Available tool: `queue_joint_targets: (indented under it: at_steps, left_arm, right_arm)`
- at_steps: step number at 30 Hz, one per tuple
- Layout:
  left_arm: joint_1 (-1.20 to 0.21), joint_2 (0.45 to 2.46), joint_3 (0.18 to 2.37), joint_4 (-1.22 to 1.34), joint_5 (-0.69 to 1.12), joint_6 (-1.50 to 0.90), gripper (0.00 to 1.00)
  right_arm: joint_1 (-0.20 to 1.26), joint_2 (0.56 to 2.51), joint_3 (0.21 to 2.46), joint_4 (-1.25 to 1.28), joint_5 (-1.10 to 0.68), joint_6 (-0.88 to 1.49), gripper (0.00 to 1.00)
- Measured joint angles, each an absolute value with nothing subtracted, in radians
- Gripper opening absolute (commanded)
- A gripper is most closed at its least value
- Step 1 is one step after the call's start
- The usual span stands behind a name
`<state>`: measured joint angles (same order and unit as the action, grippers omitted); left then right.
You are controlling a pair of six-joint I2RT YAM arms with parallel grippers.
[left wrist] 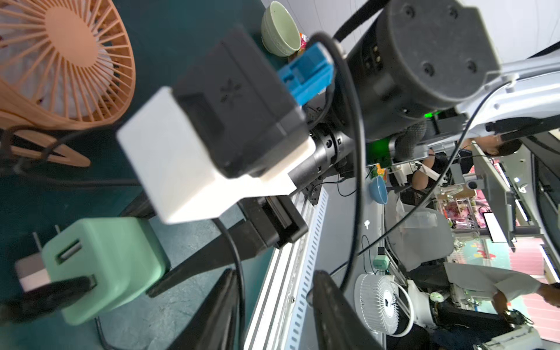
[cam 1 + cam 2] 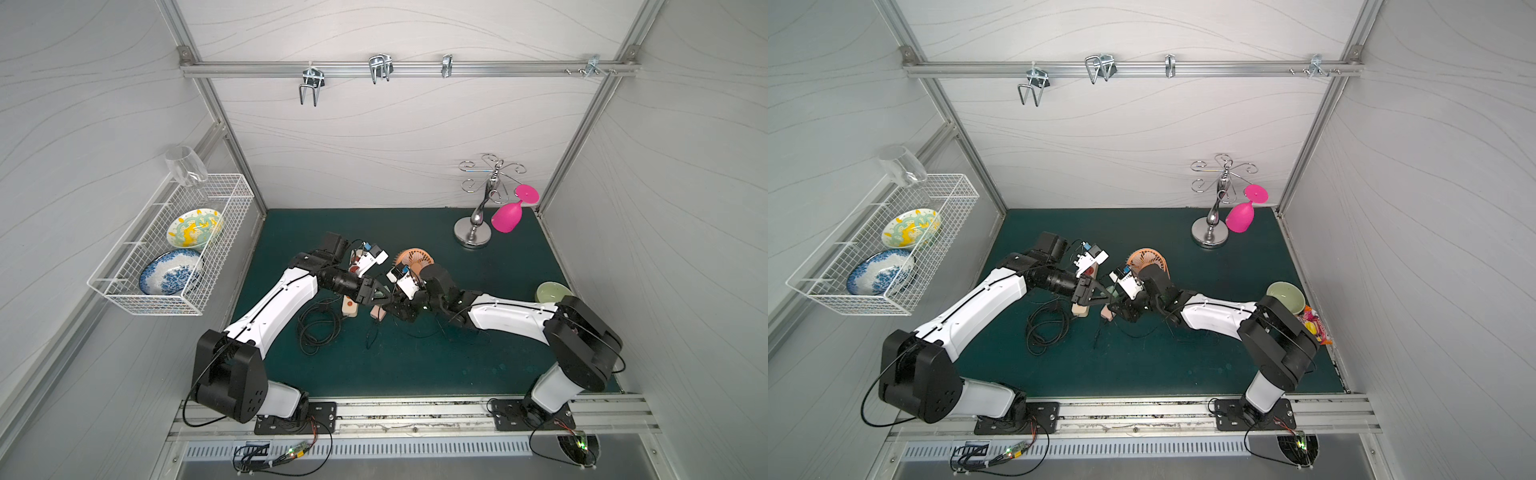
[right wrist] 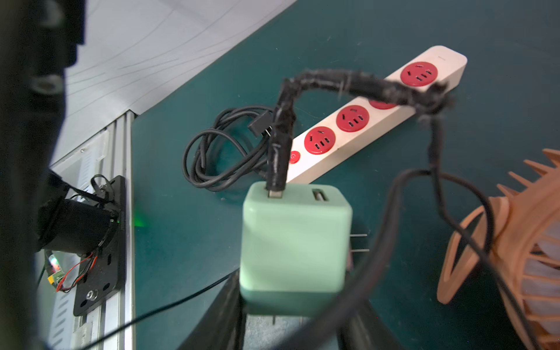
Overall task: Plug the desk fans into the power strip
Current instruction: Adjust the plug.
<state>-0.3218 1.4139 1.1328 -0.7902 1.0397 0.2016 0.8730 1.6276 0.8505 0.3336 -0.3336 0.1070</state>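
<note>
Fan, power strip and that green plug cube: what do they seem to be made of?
The fan looks like moulded peach-orange plastic, matte, judging by its thin, even grille ribs. The power strip seems to be smooth cream plastic with a faint sheen and red socket faces. The adapter is probably mint-green plastic with a satin finish, given its soft rounded edges.

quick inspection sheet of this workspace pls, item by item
surface: green mat, nothing amiss seen
job's things: power strip flat on mat, seen sockets empty; desk fan nearby; green charger unplugged, prongs bare
clutter: green bowl; pink glass hung on metal stand
grippers: right gripper shut on charger; left gripper open
cables: fan's taped cable in charger, arcing over strip; strip cord coiled
surroundings: wire basket with two plates; hook rail
</note>
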Motion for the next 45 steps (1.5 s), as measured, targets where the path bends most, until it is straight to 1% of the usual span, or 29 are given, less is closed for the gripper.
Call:
queue_joint_targets:
  at_steps: [2, 4, 9, 12, 15, 20, 23, 26, 31, 35, 40, 45]
  left_arm:
    - [-0.319, 1.404, 1.144, -0.813, 1.026, 0.210, 0.63]
    - [-0.310, 1.388, 1.166, -0.852, 1.008, 0.226, 0.67]
    - [-0.250, 1.325, 1.235, -0.941, 0.968, 0.260, 0.71]
    - [-0.209, 1.297, 1.251, -0.947, 0.934, 0.251, 0.72]
    - [-0.196, 1.295, 1.246, -0.929, 0.874, 0.218, 0.71]
    - [-0.196, 1.349, 1.245, -0.901, 0.824, 0.152, 0.70]
    - [-0.196, 1.386, 1.246, -0.906, 0.834, 0.176, 0.72]
    - [-0.194, 1.397, 1.268, -0.947, 0.847, 0.274, 0.73]
    - [-0.177, 1.394, 1.342, -1.042, 0.857, 0.585, 0.75]
    - [-0.175, 1.420, 1.416, -1.150, 0.880, 0.812, 0.74]
    - [-0.175, 1.503, 1.489, -1.208, 0.913, 0.978, 0.72]
    - [-0.175, 1.569, 1.497, -1.258, 0.913, 1.093, 0.71]
  right_arm:
    - [0.856, 1.628, 0.804, 0.413, -0.360, 0.109, 0.00]
    - [0.834, 1.628, 0.765, 0.482, -0.389, 0.117, 0.00]
    - [0.804, 1.628, 0.726, 0.636, -0.459, 0.126, 0.00]
    - [0.807, 1.628, 0.730, 0.690, -0.485, 0.124, 0.00]
    - [0.819, 1.628, 0.743, 0.696, -0.491, 0.104, 0.00]
    - [0.838, 1.629, 0.769, 0.670, -0.483, 0.058, 0.00]
    - [0.840, 1.629, 0.787, 0.627, -0.491, 0.016, 0.00]
    - [0.820, 1.627, 0.803, 0.577, -0.543, -0.010, 0.00]
    - [0.762, 1.601, 0.813, 0.458, -0.638, -0.077, 0.00]
    - [0.767, 1.573, 0.841, 0.356, -0.680, -0.167, 0.00]
    - [0.787, 1.568, 0.876, 0.289, -0.680, -0.242, 0.00]
    - [0.822, 1.568, 0.885, 0.272, -0.627, -0.292, 0.00]
